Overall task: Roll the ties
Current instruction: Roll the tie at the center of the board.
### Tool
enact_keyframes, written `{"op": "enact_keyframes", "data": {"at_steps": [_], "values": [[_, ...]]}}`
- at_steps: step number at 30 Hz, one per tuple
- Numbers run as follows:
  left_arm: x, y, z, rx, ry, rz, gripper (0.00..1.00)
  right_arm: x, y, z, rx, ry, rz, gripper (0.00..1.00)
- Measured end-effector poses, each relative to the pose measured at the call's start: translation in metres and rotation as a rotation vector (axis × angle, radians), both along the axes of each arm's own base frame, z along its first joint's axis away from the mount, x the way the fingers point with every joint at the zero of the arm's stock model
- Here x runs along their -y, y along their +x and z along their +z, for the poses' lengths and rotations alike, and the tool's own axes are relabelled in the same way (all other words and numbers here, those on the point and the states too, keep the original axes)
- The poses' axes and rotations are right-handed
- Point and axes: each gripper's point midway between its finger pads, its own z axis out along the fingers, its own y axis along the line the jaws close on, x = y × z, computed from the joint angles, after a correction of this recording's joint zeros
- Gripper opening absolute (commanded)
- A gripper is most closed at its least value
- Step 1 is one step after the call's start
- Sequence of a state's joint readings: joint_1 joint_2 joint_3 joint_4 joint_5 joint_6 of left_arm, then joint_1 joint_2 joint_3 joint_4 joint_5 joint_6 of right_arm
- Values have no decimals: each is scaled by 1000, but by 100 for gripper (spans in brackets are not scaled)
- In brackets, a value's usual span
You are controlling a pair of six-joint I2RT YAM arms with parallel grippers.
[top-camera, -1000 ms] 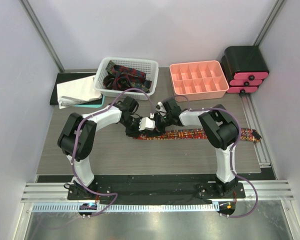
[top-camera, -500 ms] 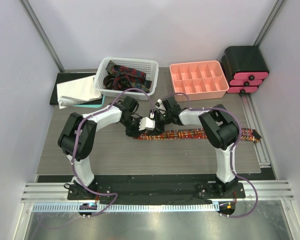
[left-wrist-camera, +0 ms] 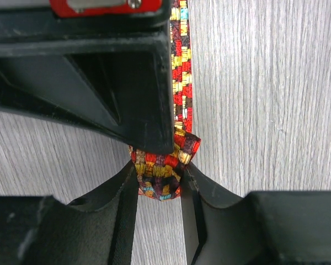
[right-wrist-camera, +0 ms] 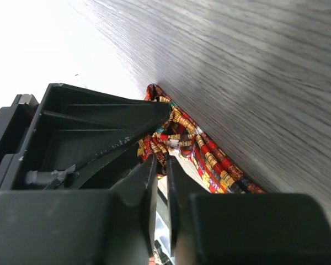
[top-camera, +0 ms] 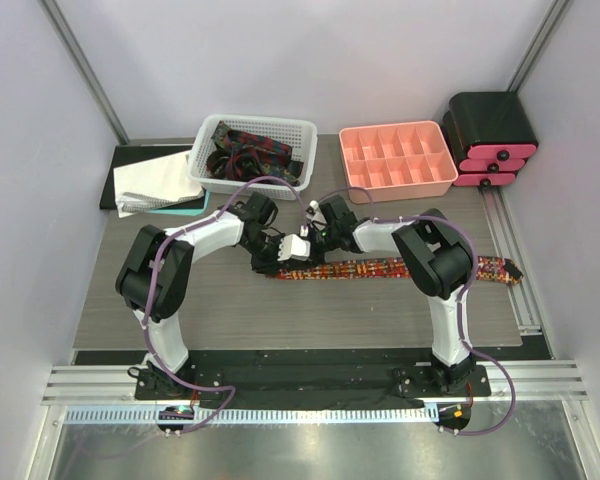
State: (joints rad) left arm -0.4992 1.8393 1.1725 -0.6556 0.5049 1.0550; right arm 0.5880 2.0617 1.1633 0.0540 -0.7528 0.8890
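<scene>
L gripper (left-wrist-camera: 159, 178) is partly closed, pinching the rolled end of the tie (left-wrist-camera: 179, 72). In L wrist view its two fingers (left-wrist-camera: 128, 193) come in from the bottom of the frame and squeeze the small roll from both sides at lower centre. The rest of the tie runs flat up to the top edge.

R gripper (right-wrist-camera: 161, 164) is nearly pressed together, w/ only a thin slit between its fingers. In R wrist view the tips nip a fold of the roll at frame centre, and the black body of the L gripper sits right against it on the left. In L wrist view one R finger lies on top of the roll, touching it.

Top view: both grippers meet just left of centre on the table (top-camera: 230, 310), at the tie's left end. The tie lies flat and straight, running right under the R arm to the table's right edge.

Other ties (top-camera: 242, 152) sit bunched in the white basket (top-camera: 298, 150) at upper centre-left. A pink tray (top-camera: 400, 187) is beside it to the right.
</scene>
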Motion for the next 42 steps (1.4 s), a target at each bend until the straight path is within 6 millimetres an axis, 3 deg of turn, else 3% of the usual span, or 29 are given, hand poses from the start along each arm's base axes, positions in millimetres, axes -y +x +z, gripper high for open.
{"op": "enact_keyframes", "data": {"at_steps": [4,12,19,34,36,39,42], "values": [[0,0,0,1,1,-2,45,3,2,-3,8,-13,-2,1],[-9,3,-1,2,8,1,67,29,6,-18,-6,-93,-12,1],[-15,4,3,-9,-23,28,70,36,8,-21,-7,-111,3,1],[0,6,7,19,-53,36,69,32,7,-21,6,-111,36,1],[3,5,7,29,-42,21,64,30,7,-21,8,-107,41,1],[6,4,5,43,-24,13,44,23,8,-21,14,-95,49,1],[2,8,-1,59,5,23,35,15,9,-21,17,-84,52,1]]}}
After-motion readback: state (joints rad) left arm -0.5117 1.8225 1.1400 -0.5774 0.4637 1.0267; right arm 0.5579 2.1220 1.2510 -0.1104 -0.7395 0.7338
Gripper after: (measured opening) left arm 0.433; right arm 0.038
